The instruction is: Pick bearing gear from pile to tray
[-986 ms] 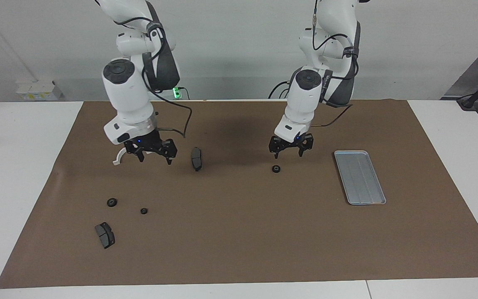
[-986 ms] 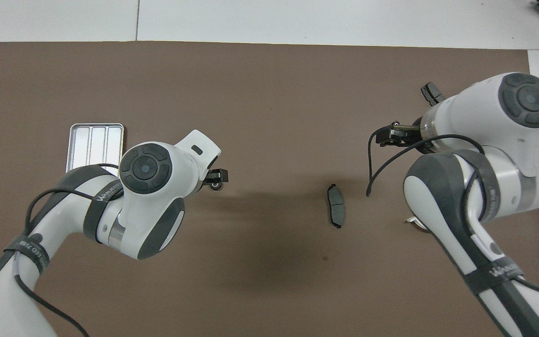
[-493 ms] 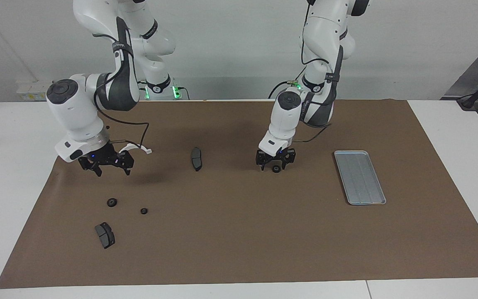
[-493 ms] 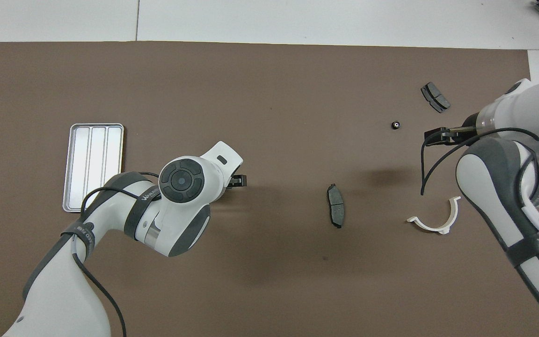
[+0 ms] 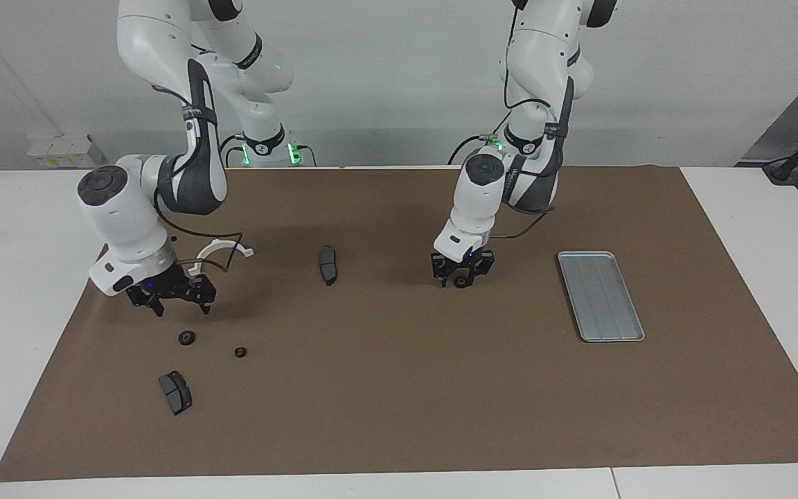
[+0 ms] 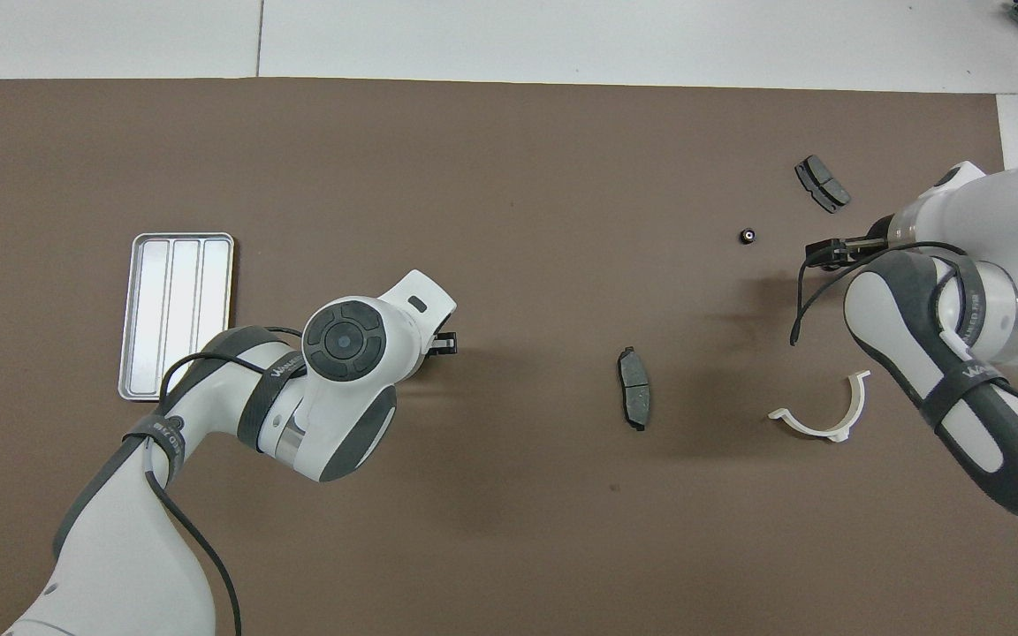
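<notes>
A small black bearing gear (image 5: 462, 282) lies on the brown mat, and my left gripper (image 5: 463, 276) is down right at it, straddling it. In the overhead view the left gripper (image 6: 447, 343) hides that gear. The silver tray (image 5: 600, 296) (image 6: 178, 314) lies empty toward the left arm's end. The pile is scattered at the right arm's end: two more black gears (image 5: 186, 337) (image 5: 240, 352), a white half-ring (image 5: 222, 248) and a dark brake pad (image 5: 175, 392). My right gripper (image 5: 170, 299) hangs open low over the mat between the half-ring and the gears, holding nothing.
A second brake pad (image 5: 328, 265) (image 6: 634, 399) lies alone mid-mat between the two grippers. The brown mat (image 5: 399, 402) covers most of the white table. The right arm's cable loops beside its gripper.
The left gripper has come down onto the gear and its jaws have narrowed. The right arm swung toward its end of the table and lowered, uncovering the half-ring.
</notes>
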{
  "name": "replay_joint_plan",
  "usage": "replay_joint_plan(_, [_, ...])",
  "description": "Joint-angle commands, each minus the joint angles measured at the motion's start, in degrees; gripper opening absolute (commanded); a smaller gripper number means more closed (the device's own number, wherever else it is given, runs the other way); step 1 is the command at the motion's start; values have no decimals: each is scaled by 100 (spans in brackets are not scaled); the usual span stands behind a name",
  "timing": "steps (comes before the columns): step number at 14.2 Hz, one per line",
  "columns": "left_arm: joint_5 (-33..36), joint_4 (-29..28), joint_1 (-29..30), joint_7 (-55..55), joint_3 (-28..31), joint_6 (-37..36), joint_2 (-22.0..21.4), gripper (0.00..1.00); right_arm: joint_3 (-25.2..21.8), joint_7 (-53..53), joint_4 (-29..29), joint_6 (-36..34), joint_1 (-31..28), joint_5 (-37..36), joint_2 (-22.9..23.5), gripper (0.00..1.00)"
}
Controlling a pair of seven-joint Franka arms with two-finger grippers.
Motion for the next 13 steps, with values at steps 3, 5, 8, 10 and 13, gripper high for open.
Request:
replay_joint_plan(3, [50, -225, -30, 21, 55, 1, -116, 36, 82, -174, 292, 288, -235, 117, 505, 85])
replay_joint_plan(5, [50, -225, -30, 21, 55, -61, -116, 22, 82, -157, 406, 280, -244, 126, 629, 77])
replay_joint_plan(8, [50, -138, 22, 30, 55, -201, -116, 5, 82, -113, 398, 227, -244, 257, 638, 51])
replay_joint_plan(10, [50, 221, 224, 56, 55, -490, -63, 0, 82, -95, 406, 209, -235, 293, 629, 8])
replay_joint_plan(13, [50, 636, 899, 379, 46, -896, -80, 0, 82, 89, 406, 148, -165, 381, 559, 0])
